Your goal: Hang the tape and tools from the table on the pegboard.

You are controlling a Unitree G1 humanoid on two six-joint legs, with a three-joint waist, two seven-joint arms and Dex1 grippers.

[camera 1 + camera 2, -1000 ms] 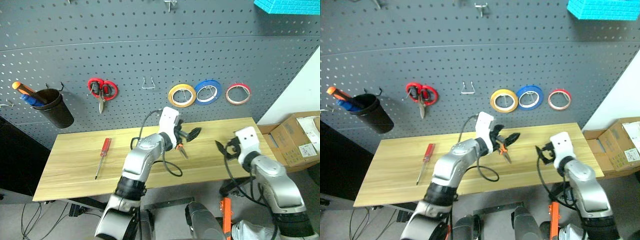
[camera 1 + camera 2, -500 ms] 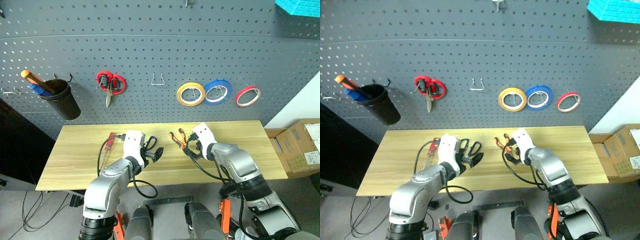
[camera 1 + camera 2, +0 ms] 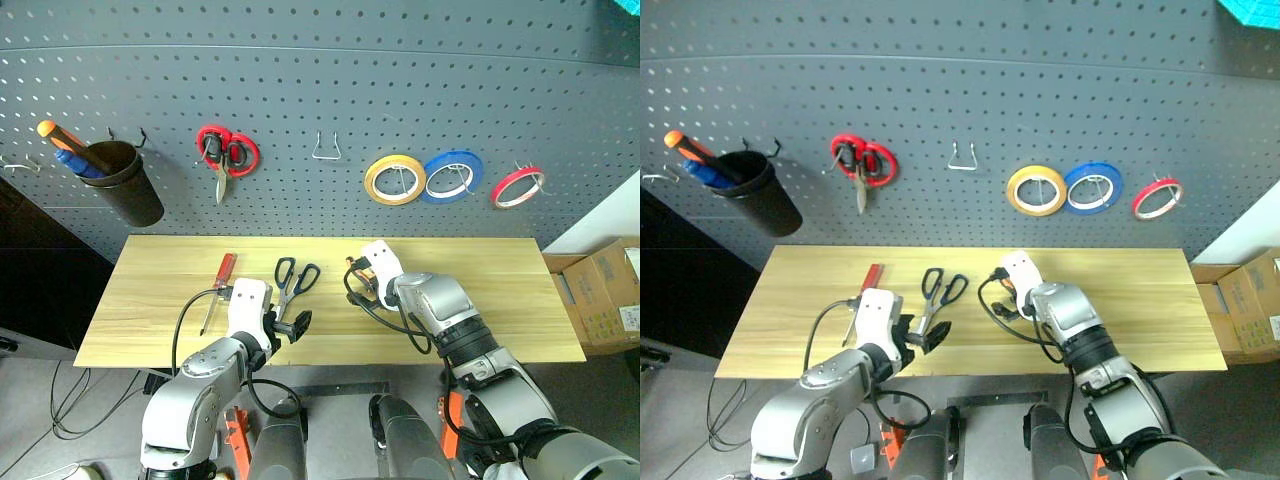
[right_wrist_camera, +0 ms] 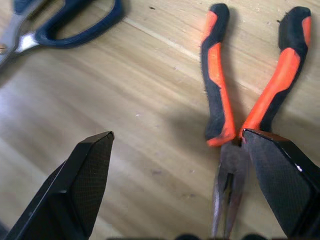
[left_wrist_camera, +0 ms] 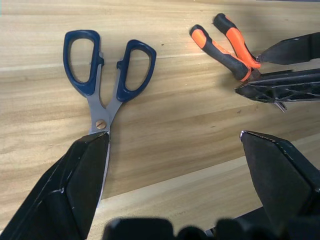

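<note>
Right, I've got my right gripper (image 4: 175,185) spread wide and empty just over the pliers (image 4: 240,100) mid-table (image 3: 500,300), handles pointing away, while the left gripper (image 5: 175,165), equally open, is by the scissors (image 5: 107,75).

A grey floor (image 3: 60,420) shows at the lower left of the frame, crossed by loose dark cables (image 3: 55,405). At the right edge a white wall (image 3: 615,215) meets cardboard boxes (image 3: 610,295). A turquoise object (image 3: 1250,8) sits in the upper right corner
</note>
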